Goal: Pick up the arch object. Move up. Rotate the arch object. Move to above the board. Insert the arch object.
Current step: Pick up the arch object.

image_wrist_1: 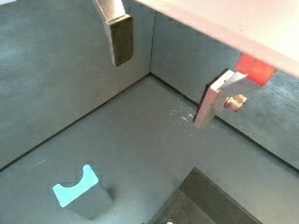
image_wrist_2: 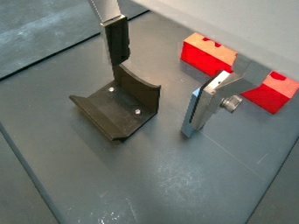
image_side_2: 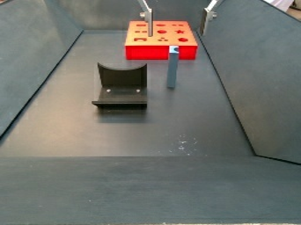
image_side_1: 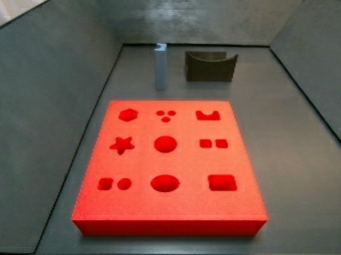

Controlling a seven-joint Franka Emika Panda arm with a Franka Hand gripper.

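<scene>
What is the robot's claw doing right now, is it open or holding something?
Gripper: open and holding nothing. In a side view its two fingers hang wide apart in the air on the near side of the red board.

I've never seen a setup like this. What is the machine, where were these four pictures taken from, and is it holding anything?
It is one robot arm ending in a gripper with two flat fingers. In a side view it hangs near the board, open and empty. Two pictures come from cameras on its wrist, looking down past a finger. Two come from cameras fixed beside the table. On the grey floor are the red board with shaped recesses, a dark fixture and a pale upright bar.
</scene>
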